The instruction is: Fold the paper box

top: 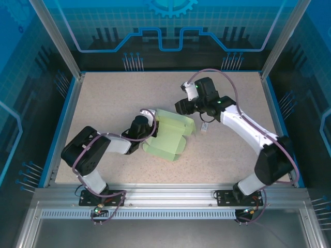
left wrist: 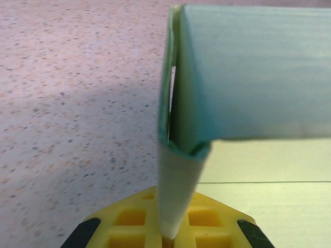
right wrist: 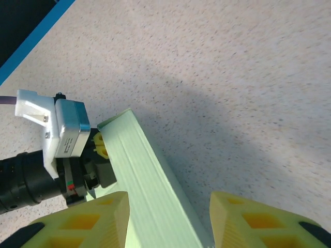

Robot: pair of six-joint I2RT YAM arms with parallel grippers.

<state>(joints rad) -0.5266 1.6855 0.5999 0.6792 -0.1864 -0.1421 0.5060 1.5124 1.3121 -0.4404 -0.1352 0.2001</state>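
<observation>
A raised flap of the pale green paper box (top: 170, 138) is pinched at its left edge between the fingers of the left gripper (left wrist: 170, 235). The box is laid partly folded near the middle of the speckled worktop (top: 103, 98). Beyond it, the fingers of the right gripper (right wrist: 168, 206) are spread astride an upright panel.

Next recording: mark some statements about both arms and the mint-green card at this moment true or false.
1. The left gripper has its jaws shut on an edge of the pale mint-green card paper box. True.
2. The right gripper has its jaws shut. False: they stand open, either side of a raised panel.
3. The box lies fully flat. False: one panel stands up.
4. The box rests on the speckled beige tabletop. True.
</observation>
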